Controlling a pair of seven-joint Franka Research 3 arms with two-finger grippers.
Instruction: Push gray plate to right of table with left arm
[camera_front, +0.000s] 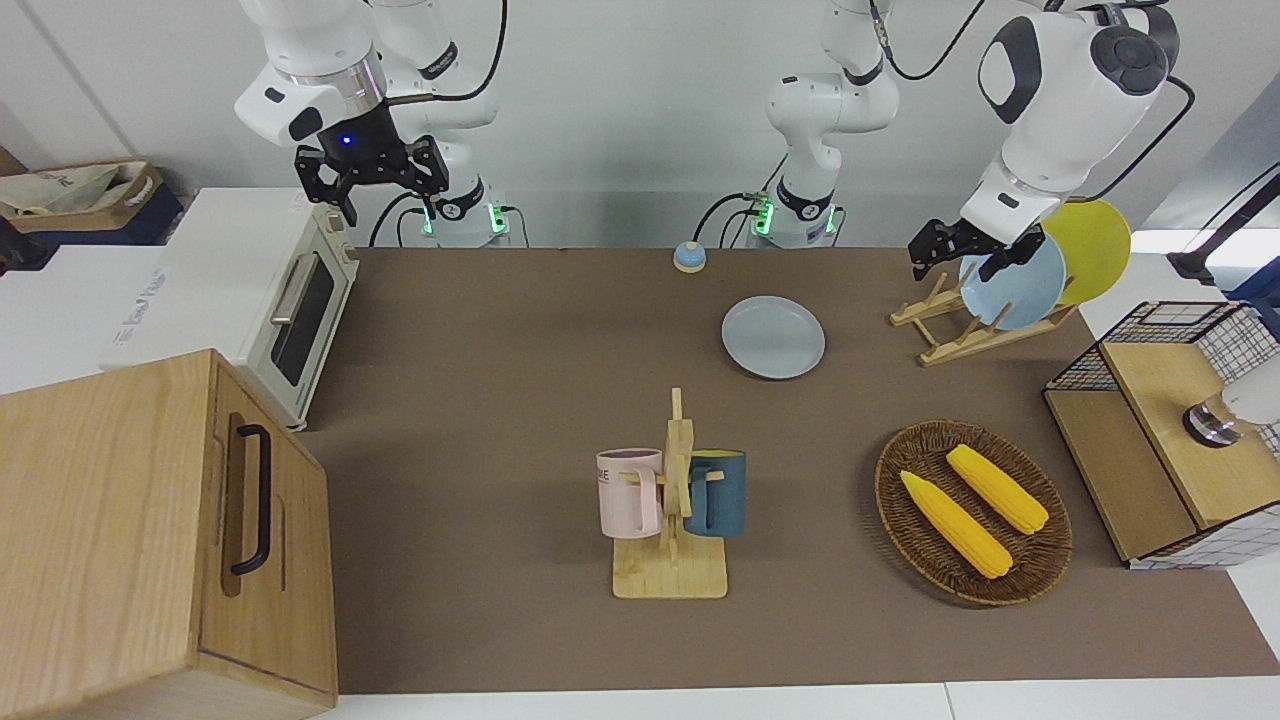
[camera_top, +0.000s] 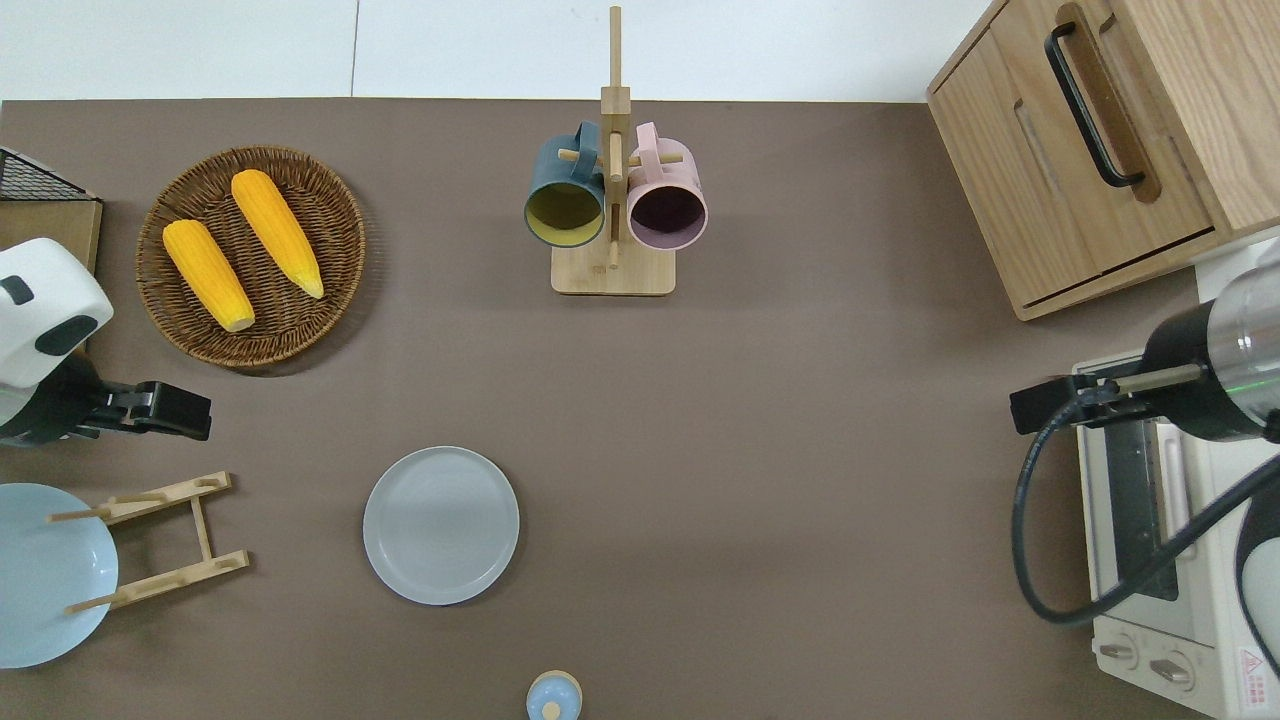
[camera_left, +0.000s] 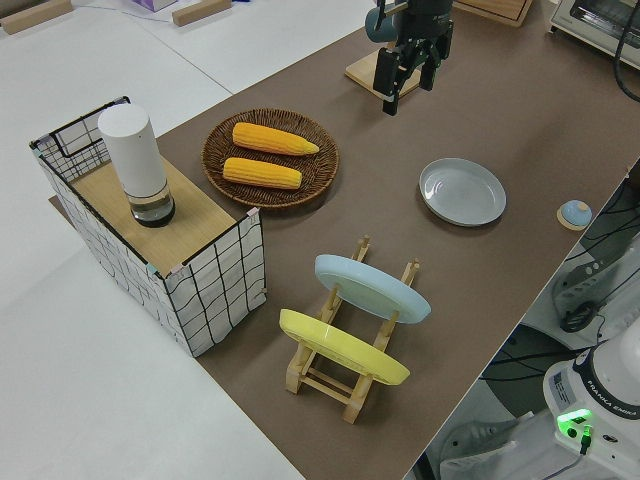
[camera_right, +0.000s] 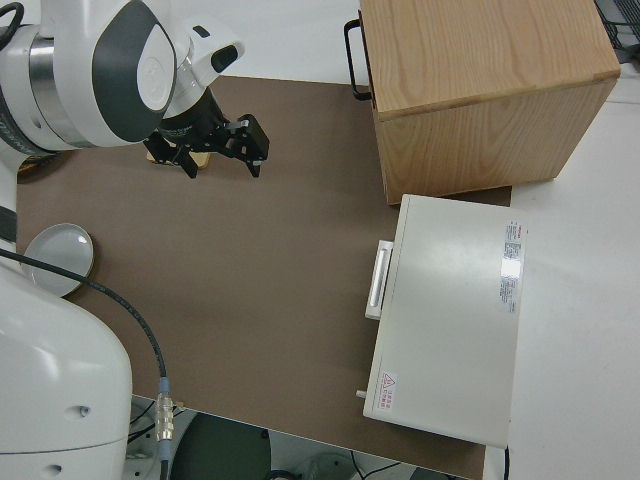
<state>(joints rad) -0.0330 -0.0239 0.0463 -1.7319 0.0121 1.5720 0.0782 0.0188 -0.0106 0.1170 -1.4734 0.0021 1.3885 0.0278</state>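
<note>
The gray plate (camera_front: 773, 337) (camera_top: 441, 525) (camera_left: 462, 191) lies flat on the brown table (camera_top: 800, 450), with nothing touching it. My left gripper (camera_front: 960, 258) (camera_top: 192, 412) (camera_left: 406, 92) hangs open and empty in the air. In the overhead view it is over bare table between the wicker basket and the plate rack, toward the left arm's end from the gray plate. The right arm is parked, its gripper (camera_front: 378, 190) (camera_right: 215, 160) open and empty.
A wooden rack (camera_top: 117, 510) holds a sky-blue plate (camera_front: 1015, 285) and a yellow plate (camera_front: 1095, 245). A wicker basket (camera_top: 330, 190) holds two corn cobs. A mug stand (camera_top: 613, 200), a bell (camera_top: 553, 697), a wooden cabinet (camera_top: 1090, 150), a toaster oven (camera_front: 290, 300) and a wire crate (camera_front: 1160, 430) ring the table.
</note>
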